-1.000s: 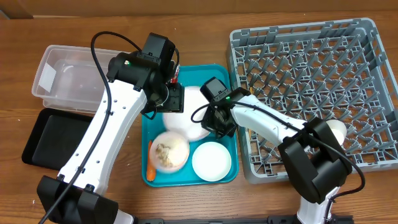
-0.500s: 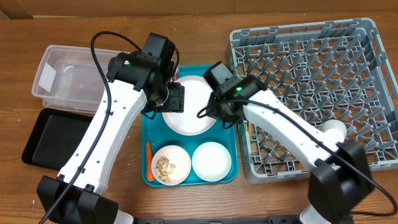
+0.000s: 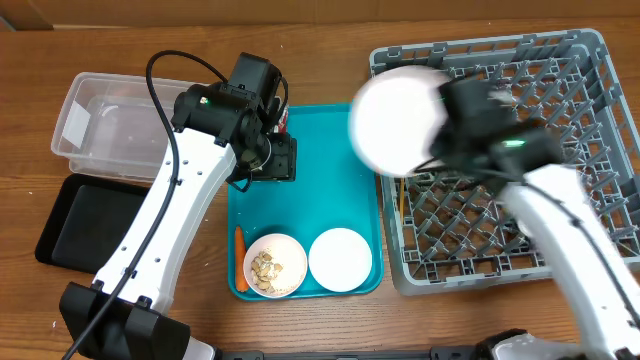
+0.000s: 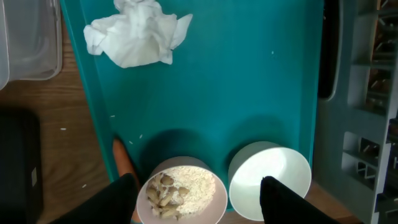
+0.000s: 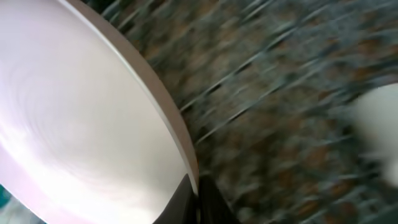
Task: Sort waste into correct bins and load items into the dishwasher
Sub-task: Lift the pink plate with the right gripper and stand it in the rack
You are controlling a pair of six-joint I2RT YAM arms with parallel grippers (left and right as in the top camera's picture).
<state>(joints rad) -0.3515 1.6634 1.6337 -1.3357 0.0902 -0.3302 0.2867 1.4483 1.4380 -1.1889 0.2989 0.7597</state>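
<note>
My right gripper [image 3: 442, 118] is shut on the rim of the large white plate [image 3: 395, 118] and holds it, blurred, above the left edge of the grey dish rack [image 3: 560, 90]. In the right wrist view the fingers [image 5: 198, 193] pinch the plate [image 5: 81, 130]. My left gripper [image 3: 275, 158] is open and empty over the teal tray [image 3: 335, 195]; its fingers [image 4: 199, 200] are well above a bowl of food scraps [image 4: 182, 196] [image 3: 275, 265]. An empty bowl [image 3: 340, 258] [image 4: 270, 180], a carrot [image 3: 240, 258] [image 4: 122, 163] and a napkin [image 4: 140, 37] lie on the tray. A red wrapper [image 3: 283, 118] peeks from behind the left arm.
The clear tub [image 3: 100, 125] and the black tray [image 3: 85, 220] sit left of the teal tray. A thin wooden stick [image 3: 402, 200] lies at the rack's left wall. The left arm crosses above the tray's left side.
My right gripper lifted the large plate off the teal tray and swung it up and right over the rack. The bowl of scraps now sits uncovered. The left arm has stayed still.
</note>
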